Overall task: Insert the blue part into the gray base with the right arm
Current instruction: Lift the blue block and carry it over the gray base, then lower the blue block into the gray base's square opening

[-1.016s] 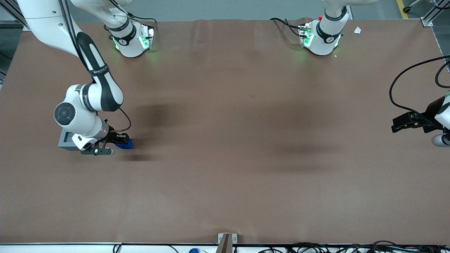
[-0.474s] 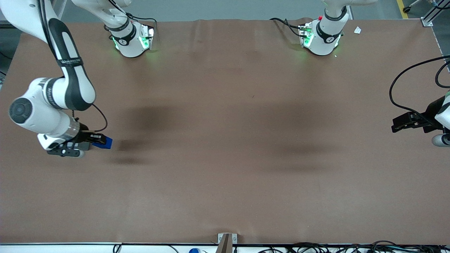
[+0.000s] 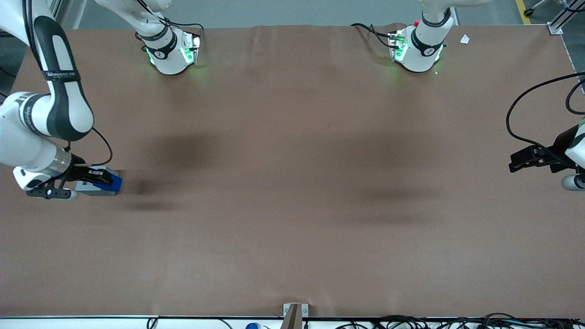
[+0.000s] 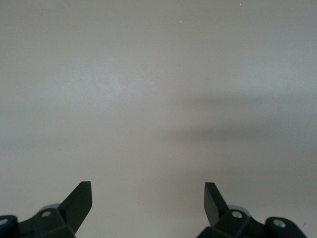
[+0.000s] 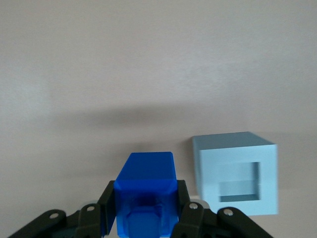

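My right arm's gripper (image 3: 104, 179) (image 5: 145, 206) is shut on the blue part (image 3: 113, 182) (image 5: 146, 191), a bright blue block clamped between both black fingers and held off the table. The gray base (image 3: 93, 188) (image 5: 235, 173) is a light gray cube with a square recess (image 5: 239, 182) in its top face. It stands on the brown table at the working arm's end. In the front view the gripper and blue part overlap it and hide most of it. In the right wrist view the base stands beside the blue part, apart from it.
The brown table mat (image 3: 292, 183) stretches wide toward the parked arm's end. Two white arm bases (image 3: 171, 50) (image 3: 418, 48) with green lights stand farthest from the front camera. A small bracket (image 3: 295, 313) sits at the table's near edge.
The right arm has swung sideways toward its own end of the table, carrying the blue part closer to the gray base. The gripper stayed shut on the part.
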Tool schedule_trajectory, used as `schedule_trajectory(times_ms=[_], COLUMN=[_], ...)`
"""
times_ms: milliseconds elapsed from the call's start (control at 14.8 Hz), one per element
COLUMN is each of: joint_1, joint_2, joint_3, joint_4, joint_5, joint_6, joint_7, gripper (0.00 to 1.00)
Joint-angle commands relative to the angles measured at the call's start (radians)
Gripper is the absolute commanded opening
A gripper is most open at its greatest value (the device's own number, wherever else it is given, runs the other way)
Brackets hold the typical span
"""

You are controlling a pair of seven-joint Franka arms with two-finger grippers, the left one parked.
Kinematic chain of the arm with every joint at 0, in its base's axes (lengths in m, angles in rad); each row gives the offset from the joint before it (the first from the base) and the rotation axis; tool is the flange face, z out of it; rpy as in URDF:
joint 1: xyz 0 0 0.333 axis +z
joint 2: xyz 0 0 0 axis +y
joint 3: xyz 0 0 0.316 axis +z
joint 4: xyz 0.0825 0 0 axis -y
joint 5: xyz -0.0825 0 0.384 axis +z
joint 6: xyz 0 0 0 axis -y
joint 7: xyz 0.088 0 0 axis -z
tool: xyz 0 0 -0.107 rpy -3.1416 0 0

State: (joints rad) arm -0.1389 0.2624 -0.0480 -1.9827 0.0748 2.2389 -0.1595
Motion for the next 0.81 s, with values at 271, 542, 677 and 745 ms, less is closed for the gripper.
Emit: schedule_trajectory(times_ms=[271, 542, 677, 745], joint_1=[-0.102, -0.143, -0.146, -0.152], joint_2=[-0.032, -0.031, -0.031, -0.031], joint_3=[0.014, 0.014, 0.013, 0.013], joint_4=[-0.024, -0.025, -0.030, -0.031], joint_5=[0.002, 0.000, 0.000, -0.001], joint_6=[-0.004, 0.002, 0.002, 0.002], joint_7=[-0.120, -0.173, -0.178, -0.178], gripper=[0.13, 0.13, 0.13, 0.13])
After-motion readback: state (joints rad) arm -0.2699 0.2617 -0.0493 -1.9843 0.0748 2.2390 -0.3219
